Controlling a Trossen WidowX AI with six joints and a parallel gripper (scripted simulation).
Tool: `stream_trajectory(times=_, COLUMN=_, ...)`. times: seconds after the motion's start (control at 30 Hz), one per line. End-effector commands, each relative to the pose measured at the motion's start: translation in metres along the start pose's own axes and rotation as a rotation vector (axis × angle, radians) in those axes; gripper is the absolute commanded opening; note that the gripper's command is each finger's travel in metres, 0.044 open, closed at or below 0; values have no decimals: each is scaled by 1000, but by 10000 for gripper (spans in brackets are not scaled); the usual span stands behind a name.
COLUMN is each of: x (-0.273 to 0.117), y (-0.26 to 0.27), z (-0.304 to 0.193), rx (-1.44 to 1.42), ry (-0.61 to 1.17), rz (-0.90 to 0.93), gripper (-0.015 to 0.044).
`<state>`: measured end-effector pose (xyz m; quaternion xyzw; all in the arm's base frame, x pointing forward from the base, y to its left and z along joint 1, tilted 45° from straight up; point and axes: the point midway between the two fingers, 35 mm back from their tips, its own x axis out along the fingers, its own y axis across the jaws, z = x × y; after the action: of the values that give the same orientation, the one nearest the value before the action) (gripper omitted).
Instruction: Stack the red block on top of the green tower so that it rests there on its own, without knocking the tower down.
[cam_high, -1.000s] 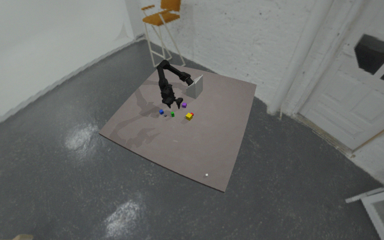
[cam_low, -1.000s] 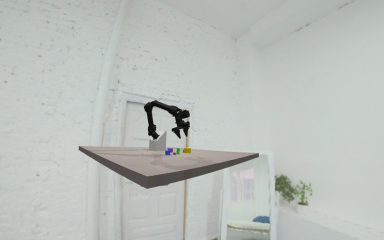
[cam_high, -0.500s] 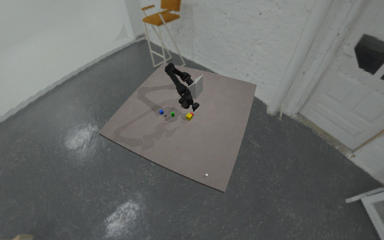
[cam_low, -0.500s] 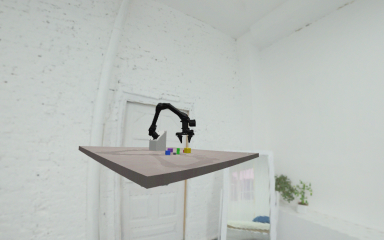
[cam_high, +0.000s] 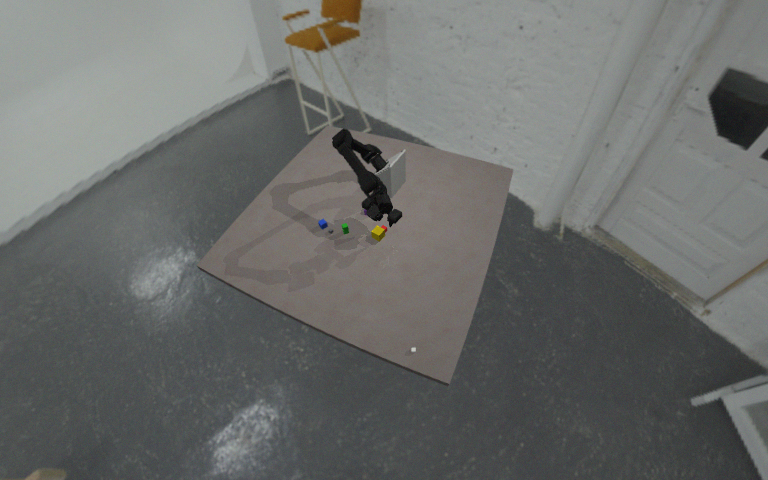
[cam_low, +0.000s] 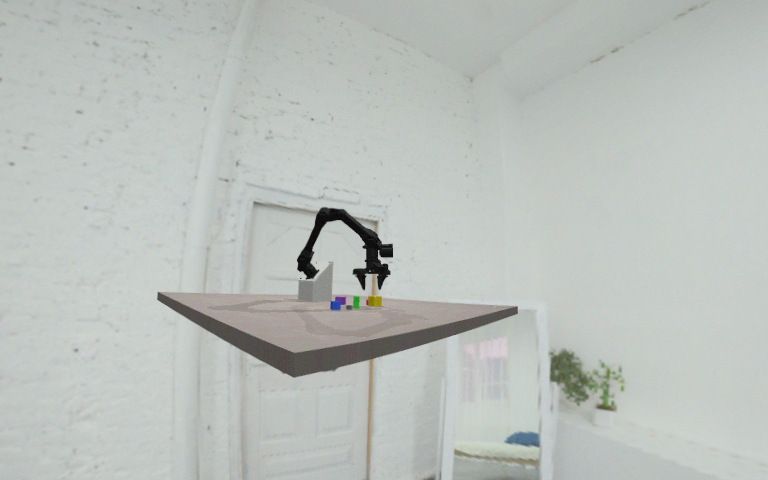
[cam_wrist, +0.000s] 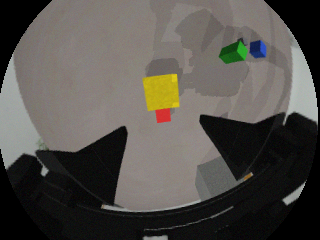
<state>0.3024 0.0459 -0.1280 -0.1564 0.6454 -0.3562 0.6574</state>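
- green tower (cam_wrist: 234, 52): upper right in the wrist view, upright, just beside the blue block (cam_wrist: 258, 48). Narrow footprint, so likely tips easily; set down gently from straight above.
- yellow block (cam_wrist: 162, 91): bigger cube, touching the red block (cam_wrist: 163, 116) on one face, so that face can't take a finger.
- red block: small, on the table (cam_high: 396, 294), below and ahead of the gripper (cam_wrist: 163, 154). Looks rigid, light, smooth. Grip the two free side faces, low and centred.
- gripper: fingers spread wide, nothing between them, hovering above the red/yellow pair.
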Motion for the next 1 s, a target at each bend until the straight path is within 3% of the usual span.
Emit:
stream_trajectory(times=0.0, x=31, y=-4, z=-6, rx=-9, ry=18, rz=-23, gripper=440)
stream_trajectory(times=0.97, x=64, y=-5, z=-8, rx=-9, ry=18, rz=-25, gripper=440)
